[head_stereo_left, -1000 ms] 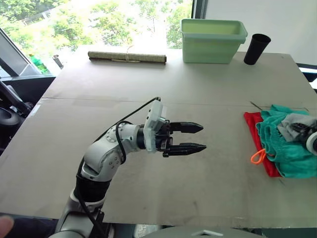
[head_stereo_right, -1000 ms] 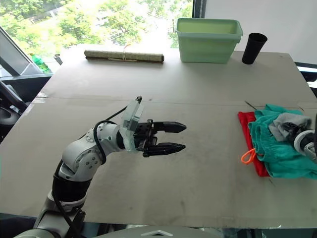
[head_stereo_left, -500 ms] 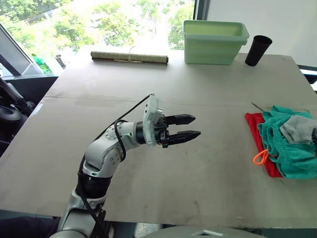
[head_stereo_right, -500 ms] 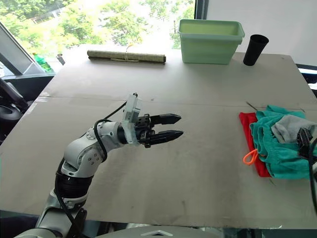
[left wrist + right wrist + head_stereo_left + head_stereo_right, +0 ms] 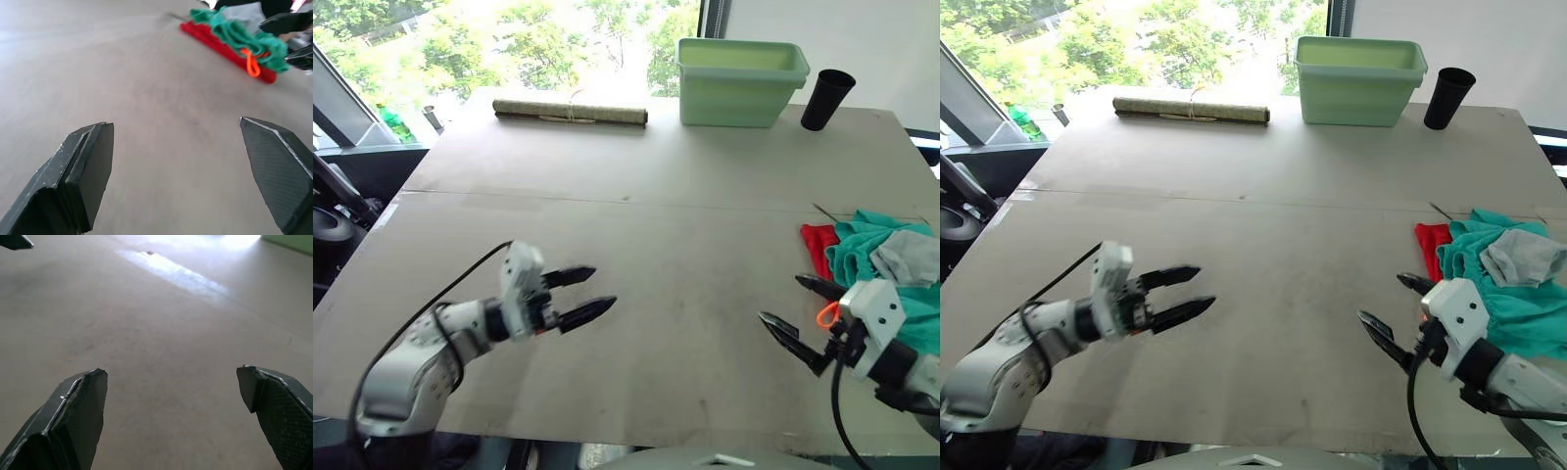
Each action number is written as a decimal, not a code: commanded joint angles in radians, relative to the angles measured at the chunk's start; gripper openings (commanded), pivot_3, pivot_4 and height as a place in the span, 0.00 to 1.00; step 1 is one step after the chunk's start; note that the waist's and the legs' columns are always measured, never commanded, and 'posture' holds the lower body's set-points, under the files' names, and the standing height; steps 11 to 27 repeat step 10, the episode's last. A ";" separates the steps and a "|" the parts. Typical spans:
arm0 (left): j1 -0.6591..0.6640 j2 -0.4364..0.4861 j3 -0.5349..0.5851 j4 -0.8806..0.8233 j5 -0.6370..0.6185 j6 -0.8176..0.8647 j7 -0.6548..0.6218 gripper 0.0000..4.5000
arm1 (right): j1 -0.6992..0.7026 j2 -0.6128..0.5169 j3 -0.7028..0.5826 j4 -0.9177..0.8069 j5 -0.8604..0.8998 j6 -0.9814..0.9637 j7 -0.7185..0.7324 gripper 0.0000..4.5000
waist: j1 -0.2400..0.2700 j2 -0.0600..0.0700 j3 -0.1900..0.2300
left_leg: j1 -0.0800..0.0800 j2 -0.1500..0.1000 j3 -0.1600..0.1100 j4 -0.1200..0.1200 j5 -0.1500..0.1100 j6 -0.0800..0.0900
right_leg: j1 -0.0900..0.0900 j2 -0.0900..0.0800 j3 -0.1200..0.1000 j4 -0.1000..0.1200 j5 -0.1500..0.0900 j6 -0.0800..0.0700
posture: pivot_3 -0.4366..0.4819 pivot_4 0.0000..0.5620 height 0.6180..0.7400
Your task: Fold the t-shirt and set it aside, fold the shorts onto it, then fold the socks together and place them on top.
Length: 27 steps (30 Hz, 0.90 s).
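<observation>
At the right edge of the head views a stack of clothes is seen on the tabletop: the t-shirt lies lowest, only a red strip of it showing, the shorts are bunched on top of it, and the socks rest on the shorts as a pale grey bundle. An orange drawstring loop hangs over the stack's left edge.

The left gripper is held above bare tabletop at the lower left of the frame, its fingers spread and nothing between them. The right gripper is held at the lower right, just beside the stack — fingers likewise spread and empty.

Along the top of the frame a rolled mat, a pale green bin and a black cup are lined up.
</observation>
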 commanded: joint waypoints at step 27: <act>0.114 0.073 0.111 -0.009 0.007 -0.041 -0.073 0.99 | 0.182 0.077 -0.271 0.127 -0.066 -0.103 0.322 1.00 | -0.014 0.004 0.001 | 0.002 0.001 0.000 0.000 -0.004 -0.005 | 0.000 -0.009 -0.007 0.001 -0.002 0.003 | 0.48 0.27 1.00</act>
